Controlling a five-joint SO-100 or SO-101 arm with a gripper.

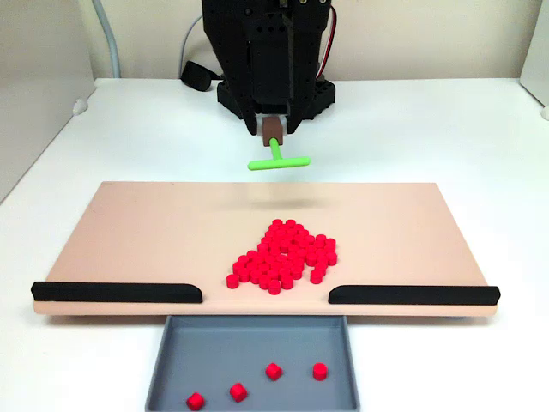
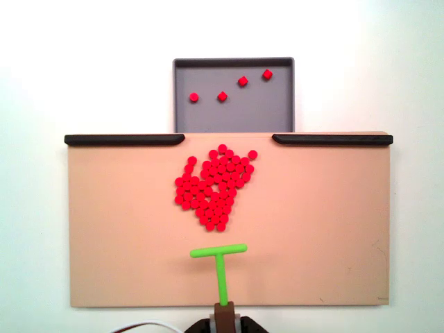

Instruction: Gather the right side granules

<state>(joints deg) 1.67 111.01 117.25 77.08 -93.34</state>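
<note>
Hand (image 1: 274, 136) is clamped on the stem of the green T-stick (image 1: 279, 161), crossbar at the far end from the arm. In the front fixed view the stick casts a shadow on the board, so it looks lifted off the surface, not touching.

Granules (image 2: 216, 186) sit in one loose red clump mid-board, straight ahead of the crossbar (image 2: 218, 250), apart from it with bare board between. The stem's long axis points at the clump and on toward the gap between the two black rails (image 2: 125, 139). The crossbar runs square to that line, roughly as wide as the lower part of the clump but narrower than its widest spread.

Grey tray (image 2: 182, 104) sits past the gap and holds four stray granules already.

Judgement: few or no granules are out on either side, so the clump reads as mostly gathered. Next move likely lowers the bar, then sweeps.

Board (image 2: 333, 229) is flat, smooth and tan, resting on a white table (image 1: 429, 129). White walls behind, cables near the arm base.
</note>
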